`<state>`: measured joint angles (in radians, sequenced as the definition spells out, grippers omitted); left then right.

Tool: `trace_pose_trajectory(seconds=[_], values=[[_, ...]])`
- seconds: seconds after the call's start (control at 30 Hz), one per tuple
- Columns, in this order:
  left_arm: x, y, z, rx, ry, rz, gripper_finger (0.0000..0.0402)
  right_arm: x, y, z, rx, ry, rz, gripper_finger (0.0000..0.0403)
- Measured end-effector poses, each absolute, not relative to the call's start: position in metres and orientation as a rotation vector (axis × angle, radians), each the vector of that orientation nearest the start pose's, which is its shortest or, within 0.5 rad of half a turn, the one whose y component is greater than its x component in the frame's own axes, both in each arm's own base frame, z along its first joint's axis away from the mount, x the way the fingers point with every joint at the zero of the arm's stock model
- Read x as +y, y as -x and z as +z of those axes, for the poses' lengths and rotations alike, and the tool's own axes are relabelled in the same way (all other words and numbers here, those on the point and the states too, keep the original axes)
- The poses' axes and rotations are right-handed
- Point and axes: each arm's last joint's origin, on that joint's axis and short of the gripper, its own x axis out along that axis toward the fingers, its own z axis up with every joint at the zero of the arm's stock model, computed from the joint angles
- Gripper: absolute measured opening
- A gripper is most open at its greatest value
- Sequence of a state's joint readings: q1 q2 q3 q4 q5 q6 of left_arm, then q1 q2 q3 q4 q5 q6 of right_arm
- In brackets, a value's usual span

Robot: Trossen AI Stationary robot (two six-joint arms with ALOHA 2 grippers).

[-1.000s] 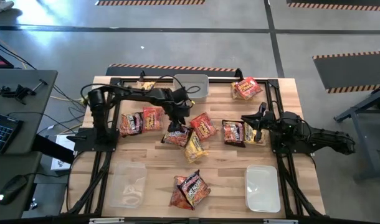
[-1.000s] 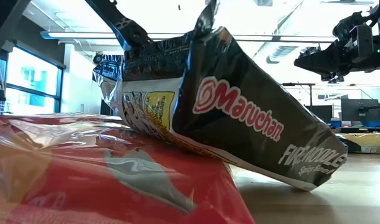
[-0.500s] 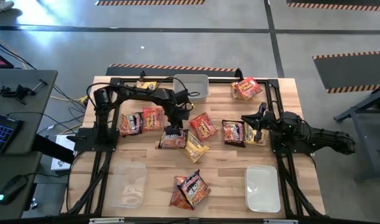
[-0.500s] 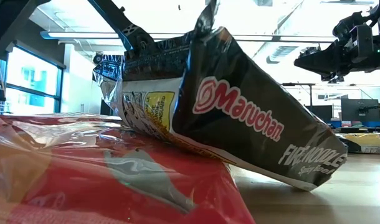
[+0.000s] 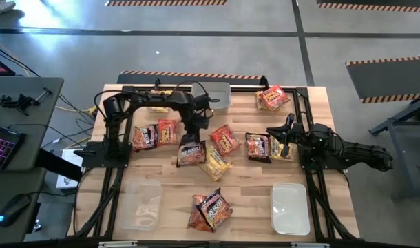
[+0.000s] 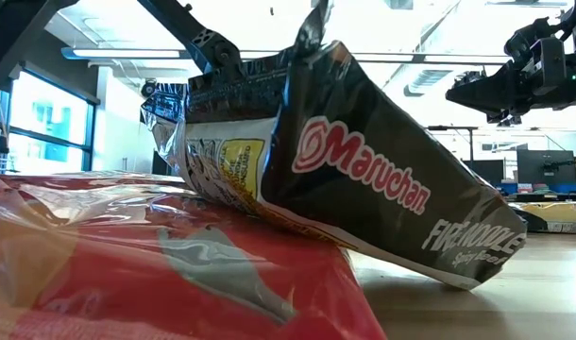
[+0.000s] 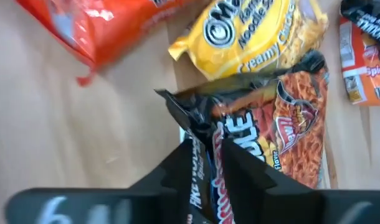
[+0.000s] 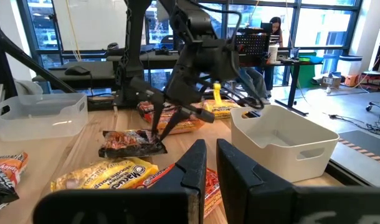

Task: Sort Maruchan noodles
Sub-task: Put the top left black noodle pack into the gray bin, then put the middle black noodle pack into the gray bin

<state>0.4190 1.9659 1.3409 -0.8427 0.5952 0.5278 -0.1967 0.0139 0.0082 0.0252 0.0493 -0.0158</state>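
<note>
My left jaws [image 5: 191, 143] sit at mid-worktop [image 5: 244, 186], pinched on the top edge of a dark Maruchan packet [image 7: 283, 118]; the packet hangs slanted below them, touching a yellow packet [image 7: 252, 37]. My right jaws [image 5: 284, 138] wait shut and empty above the packets [image 5: 268, 147] on the right side; other packets lie scattered between the clear bins [image 5: 290, 208]

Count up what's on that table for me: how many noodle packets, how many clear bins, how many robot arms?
Packets: 12 that can be told apart; the piles may hide more
Bins: 3
Arms: 2
Total: 17
</note>
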Motion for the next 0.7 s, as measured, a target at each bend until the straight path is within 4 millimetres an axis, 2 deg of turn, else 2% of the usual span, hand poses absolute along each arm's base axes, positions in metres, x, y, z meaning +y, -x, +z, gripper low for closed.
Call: trace_pose_trajectory(seconds=[0.17,0.3,0.4,0.53,0.7], values=[[0.141,-0.342,0.174,1.168,0.268,-0.448,0.0011,-0.021,-0.096,0.168,-0.017,0.017,-0.246,0.0023],[0.144,-0.342,0.176,1.205,0.332,-0.364,0.0010,-0.021,-0.096,0.168,-0.017,0.017,-0.246,0.0023],[0.143,-0.337,0.175,1.294,0.366,-0.310,0.0039,-0.021,-0.096,0.168,-0.018,0.017,-0.246,0.0023],[0.141,-0.331,0.174,1.353,0.400,-0.306,0.0102,-0.021,-0.096,0.168,-0.018,0.017,-0.246,0.0023],[0.143,-0.332,0.174,1.285,0.450,-0.375,0.0184,-0.021,-0.096,0.168,-0.017,0.017,-0.246,0.0023]])
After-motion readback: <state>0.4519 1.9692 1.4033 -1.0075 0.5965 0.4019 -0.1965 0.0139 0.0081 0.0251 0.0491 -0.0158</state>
